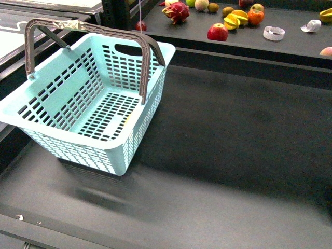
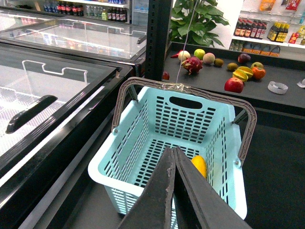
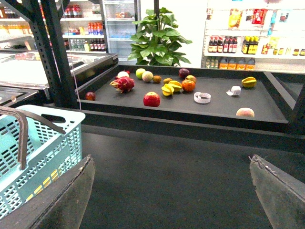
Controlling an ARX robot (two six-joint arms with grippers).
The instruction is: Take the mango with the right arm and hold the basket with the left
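mango [image 2: 199, 165] lies smooth yellow-orange in the aqua basket [image 2: 143, 129]; left gripper [image 2: 174, 191] pinched together; right gripper [image 3: 171, 191] spread wide.

A light aqua-blue slotted plastic basket [image 1: 88, 104] sits on the left of the dark bench [image 1: 233, 155], its two grey-brown swing handles [image 1: 146, 65] raised. Inside it, against the right wall, lies a smooth yellow-orange mango [image 2: 199, 165]. Behind the bench, a raised dark shelf [image 1: 290, 44] carries a red apple [image 1: 218, 32], a pink dragon fruit [image 1: 177, 12] and a ridged yellow starfruit [image 1: 232, 22]. A glass-topped freezer [image 2: 52, 90] stands left of the basket.
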